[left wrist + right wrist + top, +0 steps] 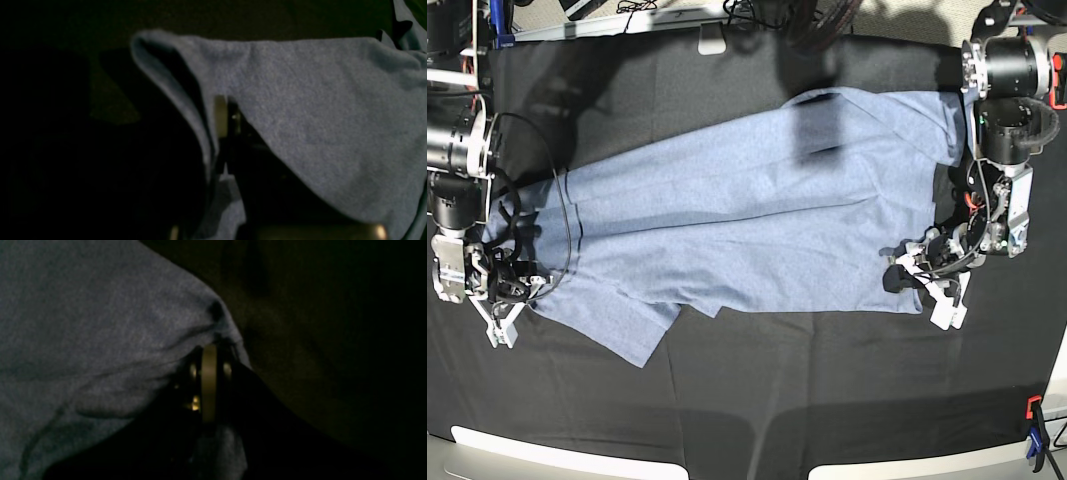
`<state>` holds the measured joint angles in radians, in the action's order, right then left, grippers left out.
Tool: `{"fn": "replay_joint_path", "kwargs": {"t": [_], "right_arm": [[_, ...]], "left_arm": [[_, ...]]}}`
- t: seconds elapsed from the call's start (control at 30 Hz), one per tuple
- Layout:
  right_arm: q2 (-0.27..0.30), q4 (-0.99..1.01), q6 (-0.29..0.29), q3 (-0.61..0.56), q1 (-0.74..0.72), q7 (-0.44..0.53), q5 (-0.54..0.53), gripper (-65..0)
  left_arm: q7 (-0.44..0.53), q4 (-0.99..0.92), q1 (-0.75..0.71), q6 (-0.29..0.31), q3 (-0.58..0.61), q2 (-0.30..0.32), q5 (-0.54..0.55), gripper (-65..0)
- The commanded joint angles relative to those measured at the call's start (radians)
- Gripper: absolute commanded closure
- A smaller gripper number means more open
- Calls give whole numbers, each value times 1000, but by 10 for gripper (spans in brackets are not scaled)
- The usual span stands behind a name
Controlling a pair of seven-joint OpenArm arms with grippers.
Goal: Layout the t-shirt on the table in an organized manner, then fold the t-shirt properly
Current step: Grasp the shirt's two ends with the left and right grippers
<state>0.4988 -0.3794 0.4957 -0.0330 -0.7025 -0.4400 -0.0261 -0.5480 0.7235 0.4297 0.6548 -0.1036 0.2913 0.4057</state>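
Note:
The blue-grey t-shirt [747,215] lies spread lengthwise on the black table [777,380], plain side up, with one sleeve [632,325] pointing at the front edge. My left gripper [909,268], on the base view's right, is shut on the shirt's edge there. In the left wrist view the t-shirt [317,110] drapes over that gripper [225,106], its pale pad pinching the cloth. My right gripper [519,287] is shut on the shirt's opposite edge. The right wrist view shows the t-shirt [83,340] bunching into that gripper [210,351]. No lettering shows.
A blue and orange clamp [1035,440] grips the table's front right corner, and another blue clamp [495,20] sits at the back left. Cables and a white block [712,42] lie along the back edge. Black cloth stretches in front of the shirt.

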Motion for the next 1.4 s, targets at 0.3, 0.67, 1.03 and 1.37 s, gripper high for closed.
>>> {"fn": "replay_joint_path", "kwargs": {"t": [0.3, 0.67, 1.03, 1.37], "right_arm": [[39, -394, -7, 2, -26, -139, -8, 0], [109, -777, -5, 114, -26, -391, -229, 0], [-6, -476, 49, 121, -39, -295, -325, -338], [-155, -44, -129, 57, -124, -82, 10, -338]], "left_arm": [[-92, 273, 19, -27, -31, 92, 215, 0], [-269, 662, 18, -64, -257, 103, 280, 0], [-245, 665, 16, -64, -256, 64, 276, 0], [-290, 665, 16, -64, -256, 64, 250, 0]]}}
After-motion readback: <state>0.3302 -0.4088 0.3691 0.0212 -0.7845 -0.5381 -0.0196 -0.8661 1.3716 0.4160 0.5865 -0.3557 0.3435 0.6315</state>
